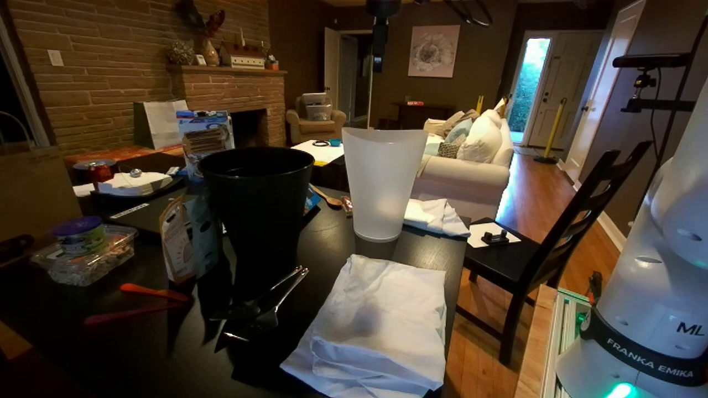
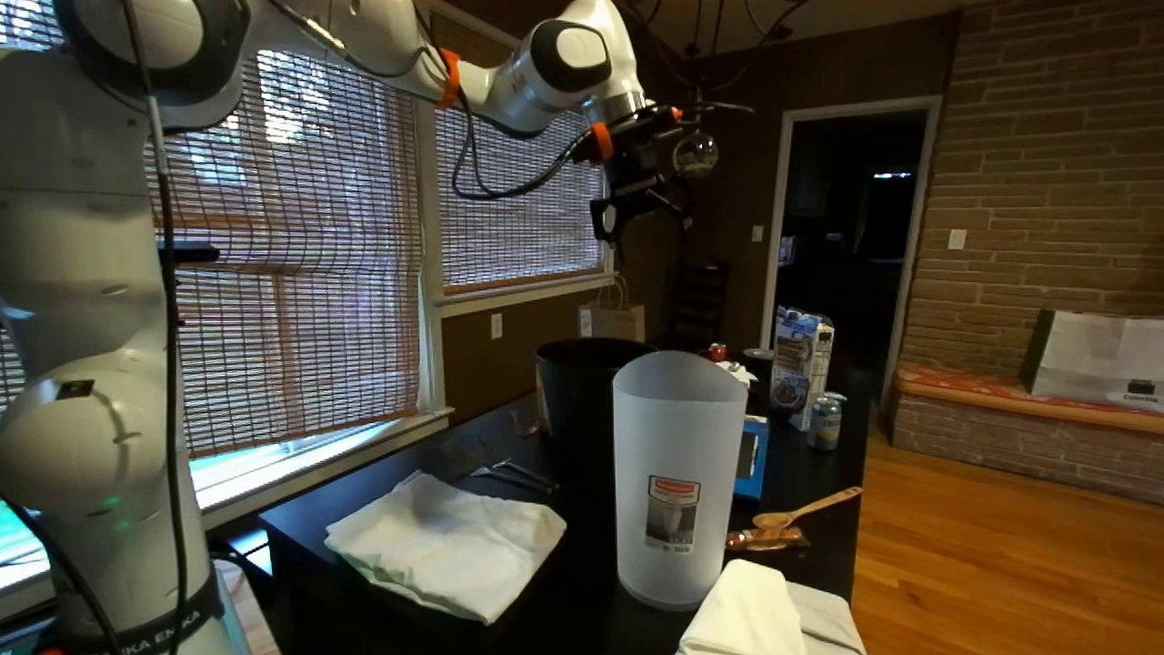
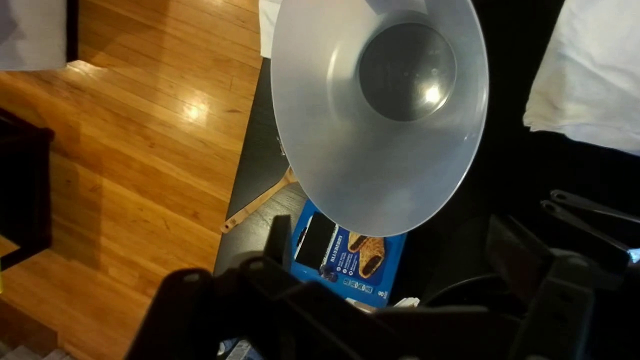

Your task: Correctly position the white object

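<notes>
The white bin [image 1: 381, 182] stands upright on the black table, its wide rim up and its narrow base down. In an exterior view its label [image 2: 673, 514] shows. In the wrist view I look into the white bin [image 3: 350, 165] from above. My gripper [image 2: 644, 223] is high over the table, clear above the bins and touching neither. In the wrist view the dark fingers of my gripper [image 3: 391, 239] are wide apart with nothing between them. The bin's rim lies beyond the fingertips.
A black bin [image 1: 254, 210] stands beside the white bin. A folded white cloth [image 1: 381, 326] lies near the robot's side, another cloth [image 2: 773, 619] near the table edge. A blue box [image 3: 345, 260], wooden spoon [image 2: 809, 509] and metal utensils [image 1: 276, 304] lie close by.
</notes>
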Controlling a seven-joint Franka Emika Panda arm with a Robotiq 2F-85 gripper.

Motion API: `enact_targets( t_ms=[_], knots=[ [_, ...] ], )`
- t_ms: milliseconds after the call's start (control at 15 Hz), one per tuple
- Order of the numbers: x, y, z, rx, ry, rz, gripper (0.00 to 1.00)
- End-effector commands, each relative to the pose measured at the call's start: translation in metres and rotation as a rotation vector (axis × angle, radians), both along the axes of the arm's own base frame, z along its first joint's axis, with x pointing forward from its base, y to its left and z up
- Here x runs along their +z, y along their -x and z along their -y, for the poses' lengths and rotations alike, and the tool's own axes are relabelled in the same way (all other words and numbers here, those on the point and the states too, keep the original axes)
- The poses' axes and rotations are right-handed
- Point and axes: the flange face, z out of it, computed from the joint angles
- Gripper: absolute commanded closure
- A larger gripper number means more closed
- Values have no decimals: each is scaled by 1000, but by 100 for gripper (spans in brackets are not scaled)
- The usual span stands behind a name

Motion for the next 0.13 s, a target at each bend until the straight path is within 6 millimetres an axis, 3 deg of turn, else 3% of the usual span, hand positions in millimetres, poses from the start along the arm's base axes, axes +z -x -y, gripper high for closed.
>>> enact_targets(
  t_ms=[0,67],
  knots=[
    [-1,-1,0,0,-1,-5,0],
    [-4,-2,0,0,-2,-9,0]
  ],
)
